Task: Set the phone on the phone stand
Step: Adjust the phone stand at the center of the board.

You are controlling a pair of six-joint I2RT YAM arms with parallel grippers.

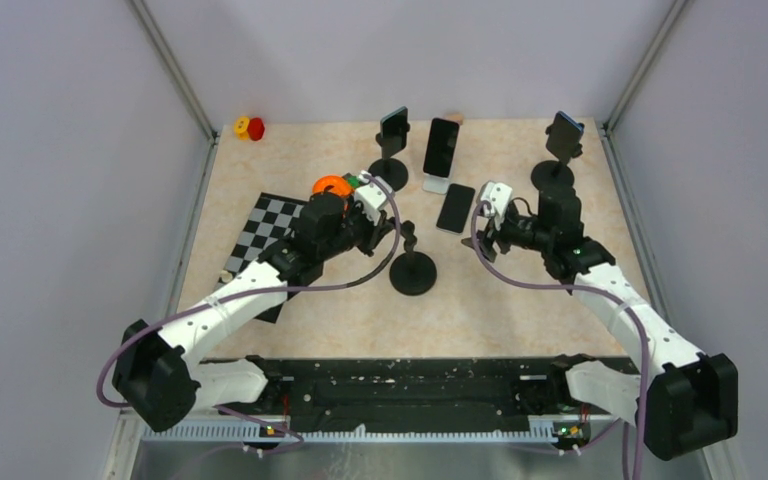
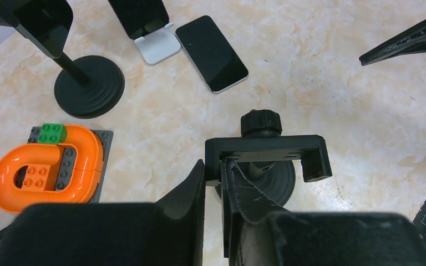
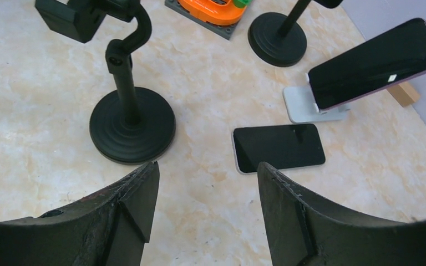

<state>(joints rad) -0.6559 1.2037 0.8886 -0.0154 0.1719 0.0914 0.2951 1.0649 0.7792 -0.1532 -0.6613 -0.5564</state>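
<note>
- Fingertips (image 2: pixel 197 180) of the left gripper (image 2: pixel 213 169) are slightly apart and straddle the left end of the cradle on the empty phone stand (image 2: pixel 269 149). Whether they pinch an edge cannot be told. Risk: a sideways pull could swivel the cradle or tip the stand on its round base.
- Phone (image 3: pixel 279 148) lies flat, screen up, on the table, just beside a white holder (image 3: pixel 305 108). Risk: a flat phone offers little edge, so a nudge could push it into the holder.
- Right gripper (image 3: pixel 208 169) hovers beside the phone, jaws apart, holding nothing. Risk: a shallow or off-centre grip could let the phone slip during the lift.
</note>
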